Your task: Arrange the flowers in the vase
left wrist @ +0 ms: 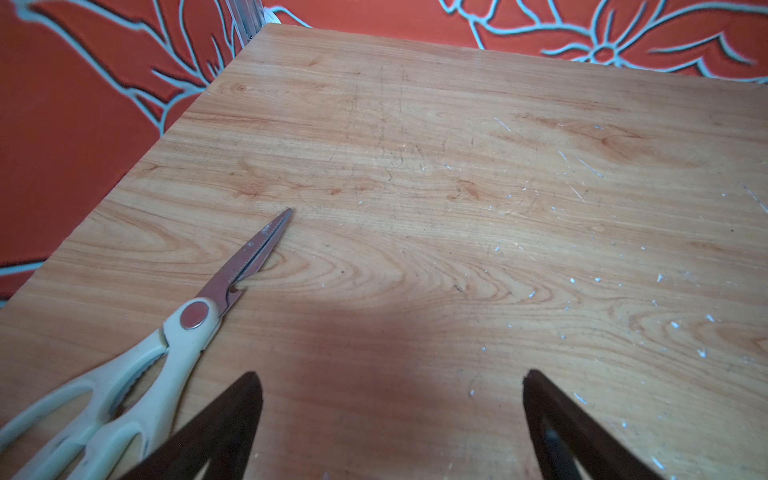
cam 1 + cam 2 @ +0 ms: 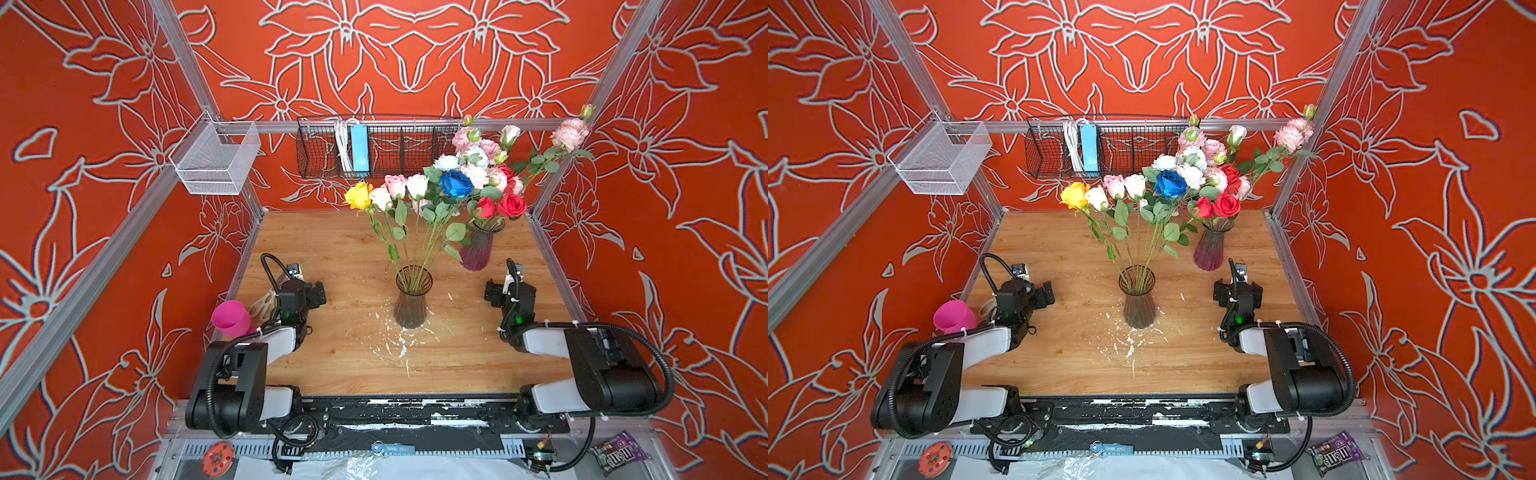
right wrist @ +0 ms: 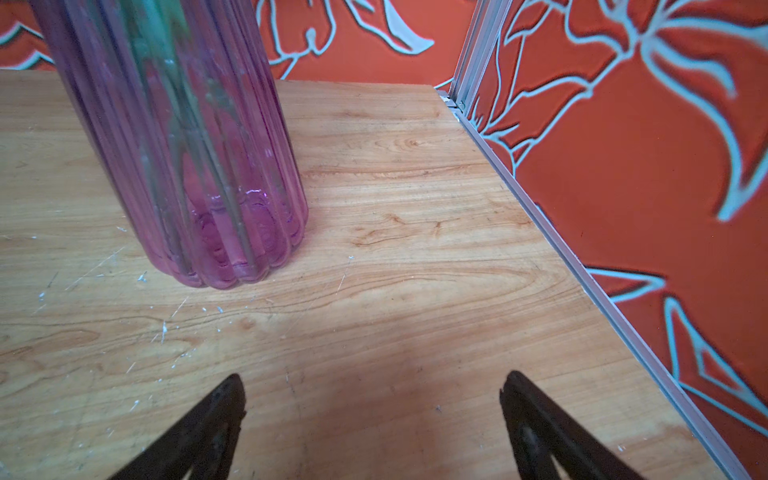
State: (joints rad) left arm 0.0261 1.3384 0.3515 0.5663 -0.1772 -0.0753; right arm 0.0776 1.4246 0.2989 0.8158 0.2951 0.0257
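Lab robot cell: aluminium frame (image 2: 124,243), printed walls (image 2: 415,50)

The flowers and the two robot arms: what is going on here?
Nothing is held. The left gripper and the right gripper are open and empty, low over the wooden table. The green-stemmed flowers stand in a smoky ribbed glass vase and a purple ribbed glass vase. White-handled scissors lie by the left gripper.

Bright, even light fell on the table (image 2: 332,249) from above. Soft shadows lay on the table before the left pincer (image 1: 390,415) and the right pincer (image 3: 372,415). Walls (image 2: 83,208) beside the table bowed, colour-fringed; the purple vase (image 3: 187,145) on it looked blurred.
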